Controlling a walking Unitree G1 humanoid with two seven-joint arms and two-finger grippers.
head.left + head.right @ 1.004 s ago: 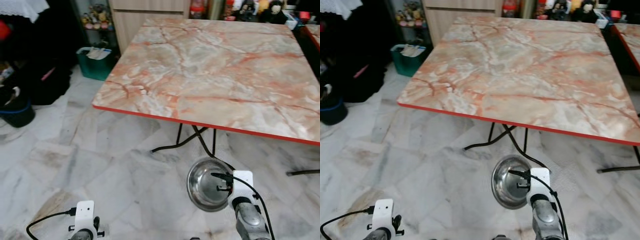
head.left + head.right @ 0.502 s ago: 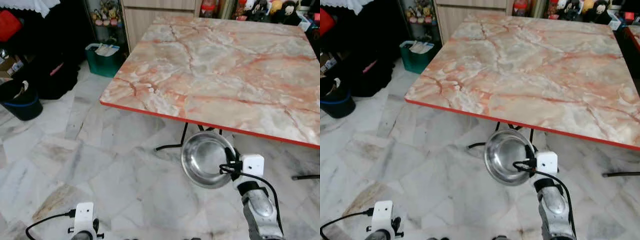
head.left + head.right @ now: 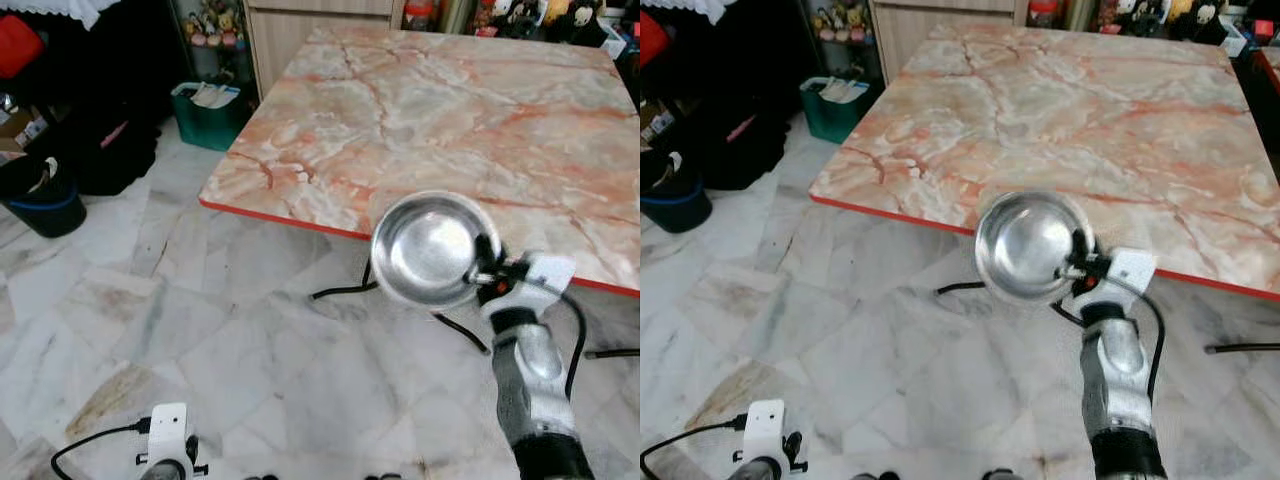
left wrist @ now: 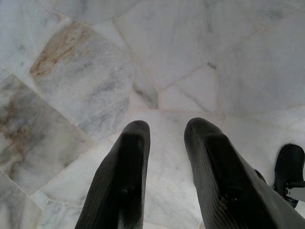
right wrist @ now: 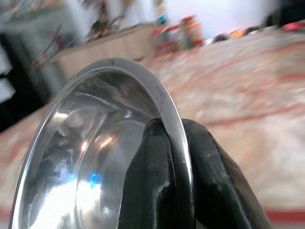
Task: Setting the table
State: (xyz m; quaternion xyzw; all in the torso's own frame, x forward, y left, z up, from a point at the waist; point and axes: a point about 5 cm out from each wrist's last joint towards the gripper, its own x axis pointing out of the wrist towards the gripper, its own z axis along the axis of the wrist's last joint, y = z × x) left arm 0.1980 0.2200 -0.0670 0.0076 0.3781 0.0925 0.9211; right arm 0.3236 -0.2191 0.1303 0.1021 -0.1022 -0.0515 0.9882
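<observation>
A shiny steel bowl (image 3: 432,248) hangs in the air over the near red edge of the pink marble table (image 3: 450,110). My right gripper (image 3: 487,262) is shut on the bowl's rim at its right side, and the bowl tilts toward me. In the right wrist view the two black fingers (image 5: 153,186) pinch the bowl rim (image 5: 162,107) with the tabletop beyond. My left gripper (image 4: 164,131) hangs low over the floor, fingers apart with nothing between them.
White marble floor tiles (image 3: 200,330) lie in front of the table. A green bin (image 3: 210,112) and a dark bucket (image 3: 40,195) stand at the left. Black folding table legs (image 3: 345,290) show under the table. Bottles and figurines (image 3: 520,15) line the far side.
My right arm has lifted the bowl from below table level up to the table's near edge. The camera view shifted slightly. The left arm has stayed put.
</observation>
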